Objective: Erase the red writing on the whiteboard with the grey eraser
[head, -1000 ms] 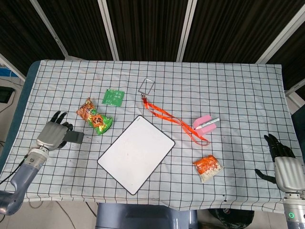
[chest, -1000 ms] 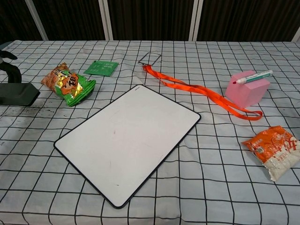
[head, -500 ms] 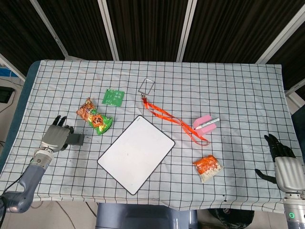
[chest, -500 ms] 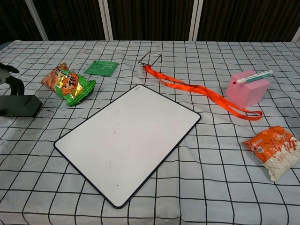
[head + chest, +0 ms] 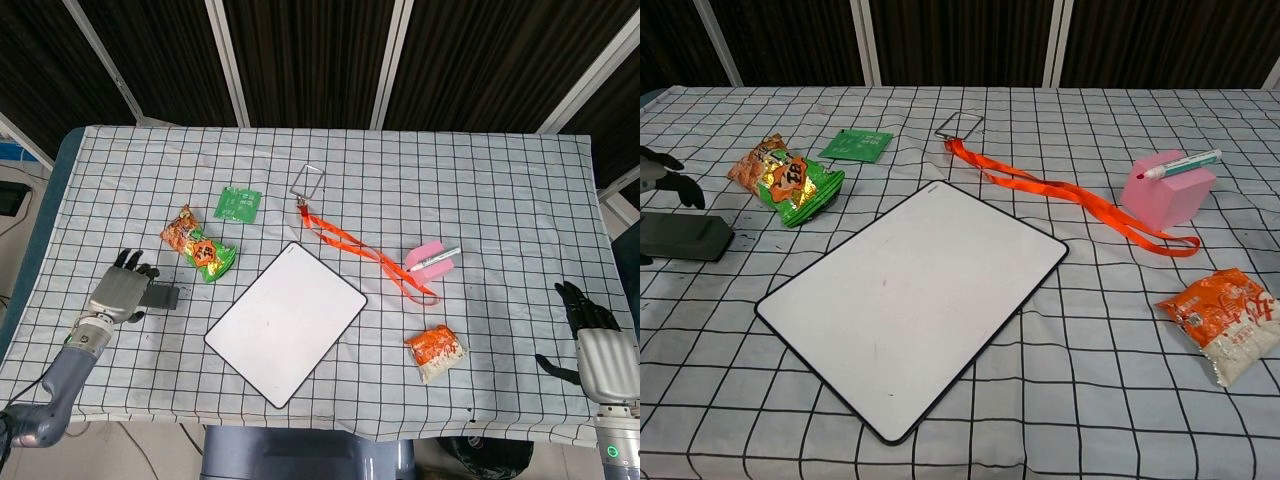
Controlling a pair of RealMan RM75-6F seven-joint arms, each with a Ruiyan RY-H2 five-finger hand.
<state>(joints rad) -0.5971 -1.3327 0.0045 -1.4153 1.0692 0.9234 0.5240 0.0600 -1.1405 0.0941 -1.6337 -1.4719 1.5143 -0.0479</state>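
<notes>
The whiteboard [image 5: 286,322] lies flat in the middle of the checked tablecloth [image 5: 480,200], turned at an angle, and I judge it a thin, stiff, light panel with a slick face; it could skate on the cloth under a hard stroke, so I would want it steadied at a corner. Its surface looks almost clean: only faint reddish specks show in the chest view, too small for me to call writing with any certainty.

The grey eraser [image 5: 685,237] lies flat on the cloth at the far left, well apart from the board, beside the snack bag [image 5: 785,179]. It looks like a small, rigid, light block, probably felt underneath. I would take it across its narrow width, near the middle, so I can press it level.

My left hand [image 5: 120,291] sits at the eraser's outer end, fingers over or beside it. I have let go of it; the chest view shows only fingertips [image 5: 662,170] at the frame edge, above the eraser. My right hand [image 5: 598,345] hovers above the table's right edge, spread and holding nothing.

Against a second ago, my left hand has come down toward the table and the eraser has dropped lower in the chest view and now lies flatter; board and clutter are unmoved
</notes>
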